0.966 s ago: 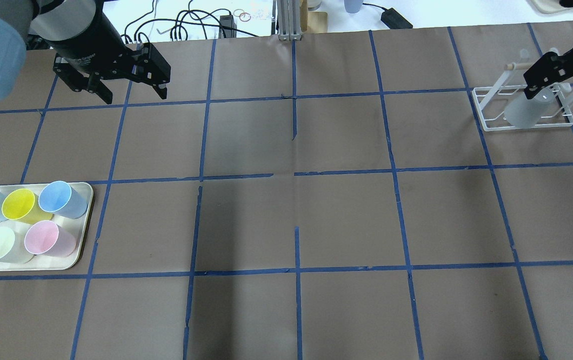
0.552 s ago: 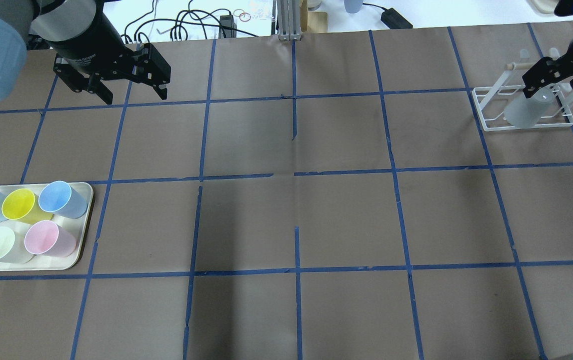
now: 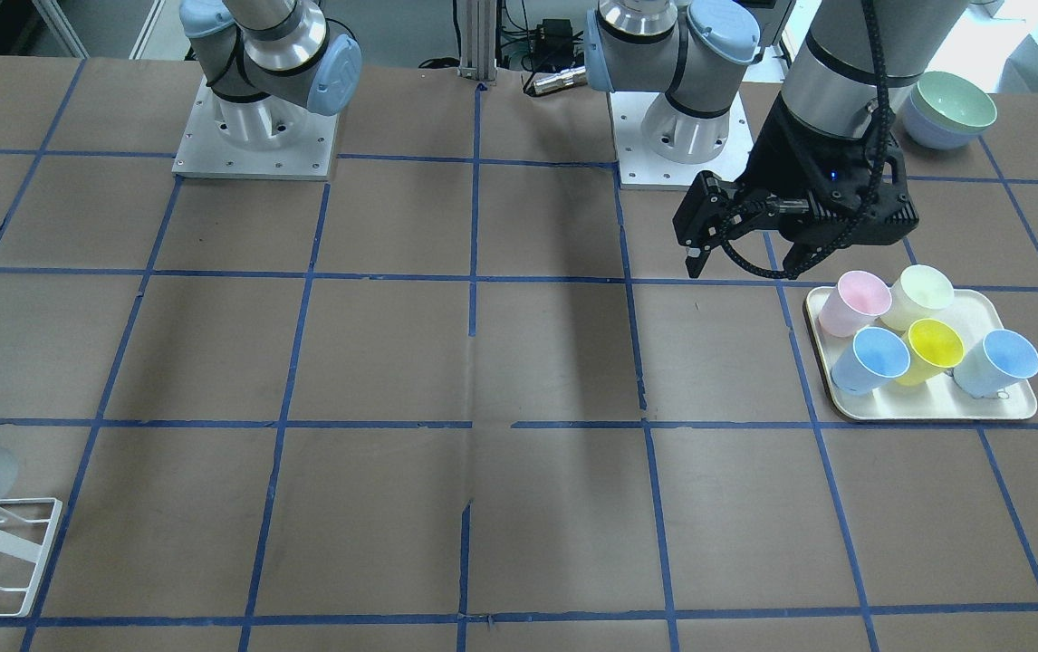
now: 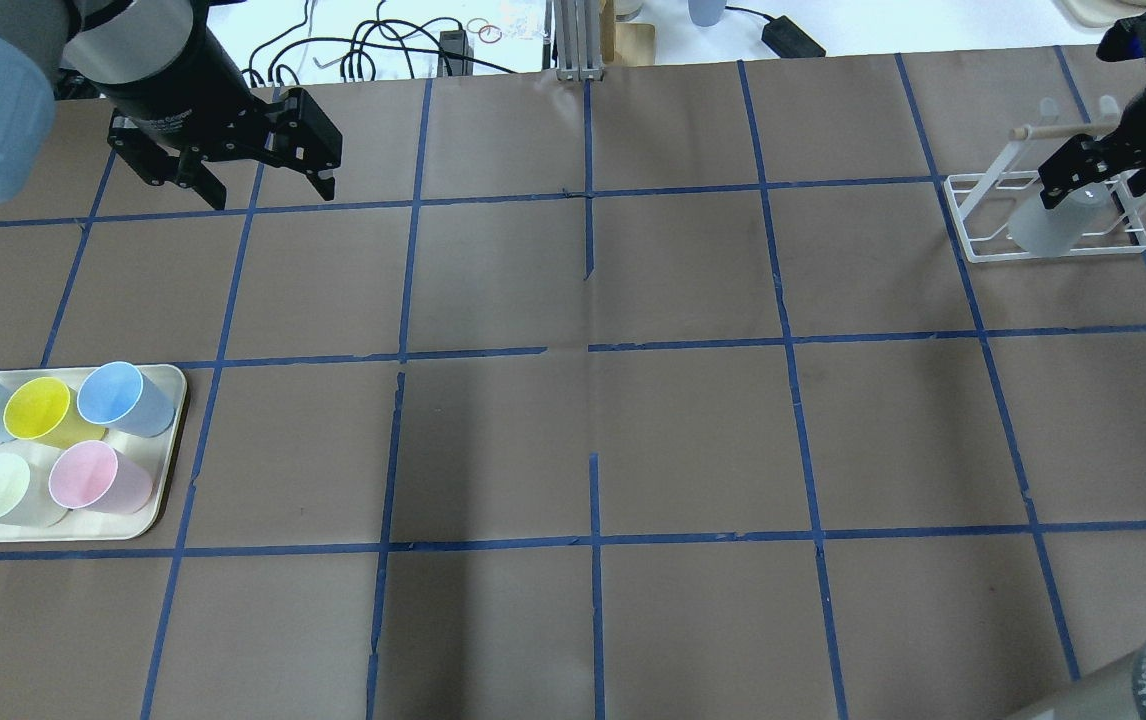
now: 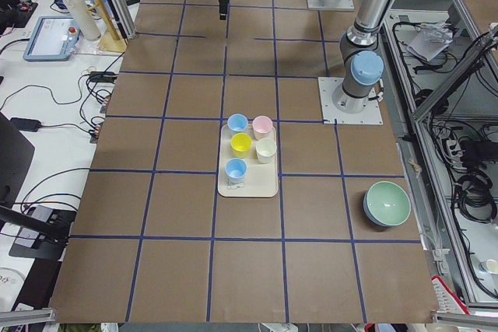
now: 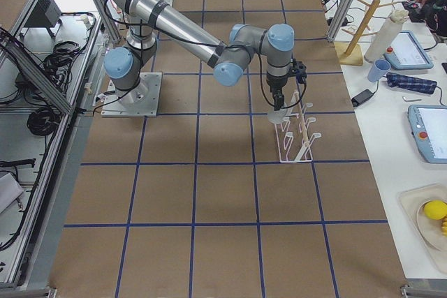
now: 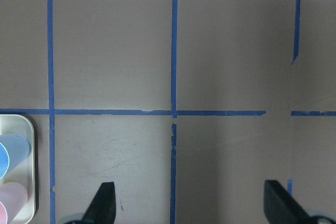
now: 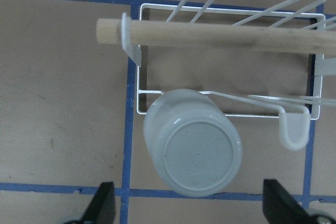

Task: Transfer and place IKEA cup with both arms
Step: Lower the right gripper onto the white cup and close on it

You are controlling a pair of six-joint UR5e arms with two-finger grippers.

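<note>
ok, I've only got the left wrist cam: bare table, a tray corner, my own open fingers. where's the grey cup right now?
Observer: At the robot's right end of the table. The grey cup sits mouth-down on the white wire rack, base facing up.
Operator: does the right hand have it?
Observer: No. The right hand hangs above the cup, open, with its fingers clear of the cup on both sides.
</note>
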